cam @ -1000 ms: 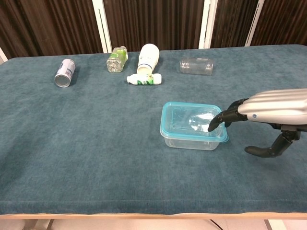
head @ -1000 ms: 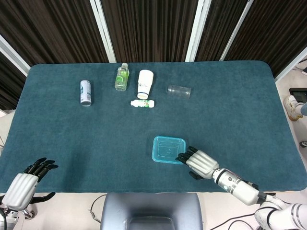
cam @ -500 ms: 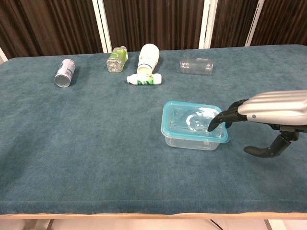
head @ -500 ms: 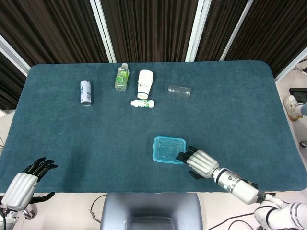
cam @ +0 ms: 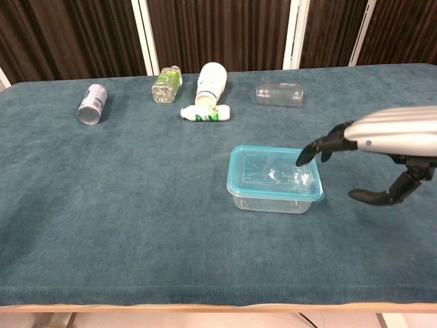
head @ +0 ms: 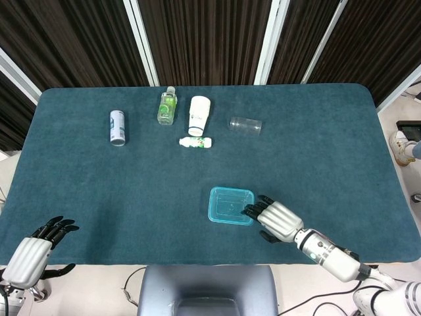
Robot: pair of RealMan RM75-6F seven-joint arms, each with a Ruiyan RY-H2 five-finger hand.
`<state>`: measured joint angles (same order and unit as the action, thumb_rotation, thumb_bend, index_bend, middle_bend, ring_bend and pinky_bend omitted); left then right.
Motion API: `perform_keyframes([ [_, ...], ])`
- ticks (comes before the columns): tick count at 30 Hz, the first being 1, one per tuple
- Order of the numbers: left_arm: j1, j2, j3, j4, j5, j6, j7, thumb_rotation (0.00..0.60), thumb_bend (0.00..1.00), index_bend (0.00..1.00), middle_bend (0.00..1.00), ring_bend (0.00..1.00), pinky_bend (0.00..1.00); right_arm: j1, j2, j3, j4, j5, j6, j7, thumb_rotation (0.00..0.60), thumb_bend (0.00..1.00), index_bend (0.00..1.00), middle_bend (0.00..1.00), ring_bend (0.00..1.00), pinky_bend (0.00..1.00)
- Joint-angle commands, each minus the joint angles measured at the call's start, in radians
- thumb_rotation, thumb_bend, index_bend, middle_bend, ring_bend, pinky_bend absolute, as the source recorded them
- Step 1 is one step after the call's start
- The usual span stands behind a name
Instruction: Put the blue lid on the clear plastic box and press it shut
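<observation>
The clear plastic box (cam: 270, 200) stands near the table's front edge, right of centre, with the blue lid (cam: 273, 174) lying flat on top of it. From the head view the lid (head: 230, 204) covers the whole box. My right hand (cam: 389, 130) hangs just right of the box, fingers stretched out. Its dark fingertips (cam: 311, 152) hover a little above the lid's right edge, and the thumb hangs below, off to the right. It holds nothing. My left hand (head: 31, 255) rests at the front left corner, fingers apart and empty, far from the box.
Along the far side lie a silver can (head: 117, 127), a green bottle (head: 167, 106), a white cup (head: 198, 115), a small white bottle (head: 196, 141) and a clear jar (head: 245, 125). A chair back (head: 207, 289) shows below the table's front edge.
My right hand has risen, so its fingertips now sit above the lid's right edge instead of on it. The box has shifted slightly to the left. The left hand has not moved.
</observation>
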<state>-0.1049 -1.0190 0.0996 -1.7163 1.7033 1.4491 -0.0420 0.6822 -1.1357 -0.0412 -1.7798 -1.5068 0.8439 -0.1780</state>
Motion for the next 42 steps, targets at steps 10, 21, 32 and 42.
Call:
perform_keyframes([
  [10, 0.001, -0.001, 0.002, -0.001, 0.002, 0.000, 0.006, 0.600, 0.40, 0.28, 0.19, 0.12, 0.29, 0.063, -0.084, 0.073, 0.048, 0.036, -0.046, -0.012, 0.600, 0.61, 0.26, 0.25, 0.23, 0.20],
  [21, 0.001, 0.002, 0.002, 0.000, 0.004, 0.003, -0.002, 0.600, 0.40, 0.28, 0.19, 0.12, 0.29, 0.101, -0.177, 0.100, 0.137, 0.127, -0.090, -0.056, 0.600, 0.61, 0.25, 0.25, 0.23, 0.19],
  [32, 0.000, 0.002, 0.003, -0.002, 0.004, 0.000, 0.001, 0.600, 0.40, 0.28, 0.19, 0.12, 0.29, 0.119, -0.241, 0.104, 0.201, 0.126, -0.092, -0.024, 0.600, 0.61, 0.25, 0.24, 0.22, 0.19],
  [42, 0.000, 0.003, 0.005, -0.002, 0.008, -0.001, -0.002, 0.600, 0.40, 0.28, 0.19, 0.12, 0.29, 0.127, -0.277, 0.104, 0.247, 0.127, -0.084, -0.021, 0.600, 0.61, 0.26, 0.24, 0.22, 0.19],
])
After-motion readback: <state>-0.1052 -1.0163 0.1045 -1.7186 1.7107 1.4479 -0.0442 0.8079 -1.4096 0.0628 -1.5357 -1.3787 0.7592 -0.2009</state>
